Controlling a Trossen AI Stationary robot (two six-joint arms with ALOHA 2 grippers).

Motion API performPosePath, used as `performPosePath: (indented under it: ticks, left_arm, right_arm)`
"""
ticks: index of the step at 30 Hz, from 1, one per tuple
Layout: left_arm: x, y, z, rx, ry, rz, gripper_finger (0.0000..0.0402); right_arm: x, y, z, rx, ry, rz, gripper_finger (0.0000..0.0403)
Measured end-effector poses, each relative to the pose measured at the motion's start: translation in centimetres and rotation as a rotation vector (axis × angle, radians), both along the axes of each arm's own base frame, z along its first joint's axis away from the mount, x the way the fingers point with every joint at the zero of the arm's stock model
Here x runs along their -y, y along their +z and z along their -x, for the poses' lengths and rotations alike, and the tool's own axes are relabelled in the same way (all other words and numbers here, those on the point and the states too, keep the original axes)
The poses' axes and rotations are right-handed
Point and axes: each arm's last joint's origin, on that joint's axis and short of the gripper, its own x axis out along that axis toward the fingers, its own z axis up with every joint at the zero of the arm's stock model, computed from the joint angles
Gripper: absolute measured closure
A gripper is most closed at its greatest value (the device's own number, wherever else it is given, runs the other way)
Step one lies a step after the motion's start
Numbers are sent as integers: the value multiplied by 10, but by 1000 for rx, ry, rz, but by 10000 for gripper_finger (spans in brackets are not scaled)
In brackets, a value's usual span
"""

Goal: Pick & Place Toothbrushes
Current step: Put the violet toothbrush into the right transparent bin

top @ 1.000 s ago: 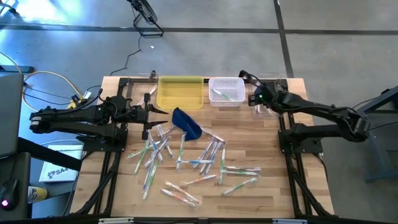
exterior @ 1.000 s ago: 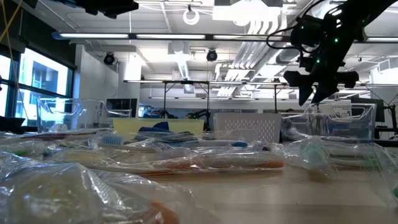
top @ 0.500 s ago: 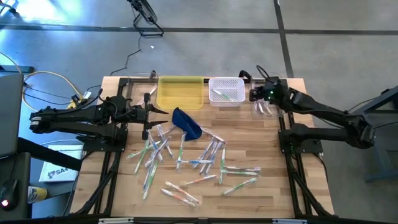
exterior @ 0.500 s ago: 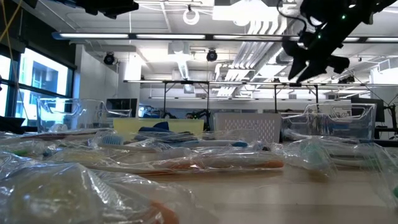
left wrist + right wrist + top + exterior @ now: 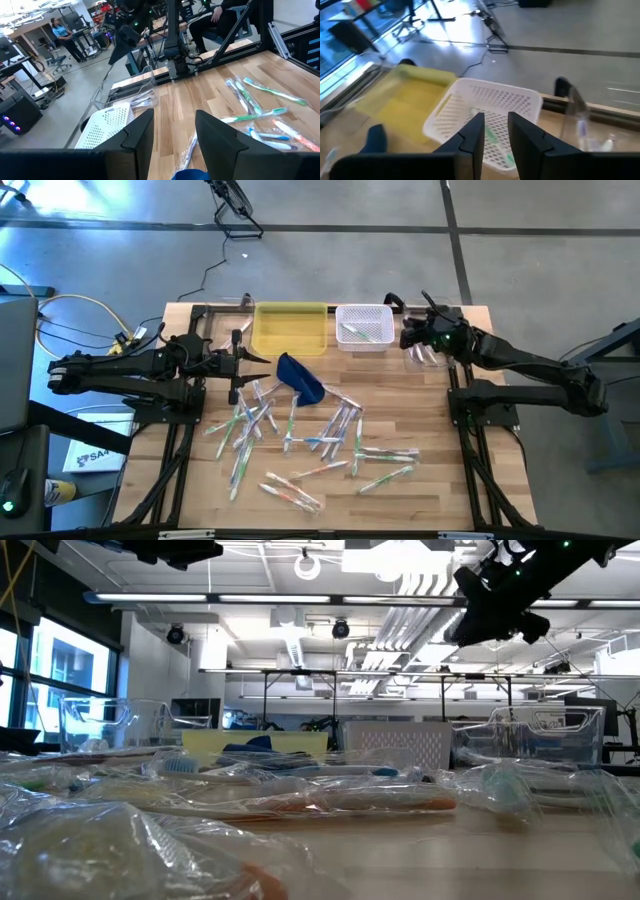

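Several toothbrushes [image 5: 335,425] lie scattered flat on the wooden table [image 5: 440,490]; some lie in clear wrappers in the low view [image 5: 330,802]. A dark blue pouch [image 5: 300,377] lies among them. A green toothbrush lies in the white basket [image 5: 363,327]. My right gripper [image 5: 406,338] hangs high beside the basket's right side, slanting down toward it, open by a narrow gap [image 5: 495,131] with nothing between the fingers. My left gripper [image 5: 243,365] waits level at the table's left, open and empty [image 5: 173,135].
A yellow tray [image 5: 290,328] stands left of the white basket at the far edge. A clear bin [image 5: 430,352] sits under my right arm, another [image 5: 215,320] at the far left. People sit and stand beyond the table [image 5: 60,30].
My right gripper has risen from just above the clear bin and tipped from pointing steeply down to a shallow slant. It has shifted a little toward the white basket. Nothing on the table has moved.
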Motion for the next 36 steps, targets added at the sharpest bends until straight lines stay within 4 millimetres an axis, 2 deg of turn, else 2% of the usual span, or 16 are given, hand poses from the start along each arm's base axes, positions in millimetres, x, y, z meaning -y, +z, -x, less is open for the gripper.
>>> performPosePath:
  ticks: [9, 19, 28, 36]
  left_arm:
    - [0, 0, 0, 0, -5, 0, 262]
    - [0, 0, 0, 0, -3, 0, 262]
    - [0, 0, 0, 2, -1, 16, 262]
    - [0, 1, 0, 12, 0, 15, 262]
  right_arm:
    - [-19, 8, -13, 89, 149, 33, 347]
    - [-46, 15, -26, 169, 435, 22, 353]
    - [-60, 8, -36, 137, 514, -3, 353]
    - [-68, -1, -55, 126, 556, -15, 353]
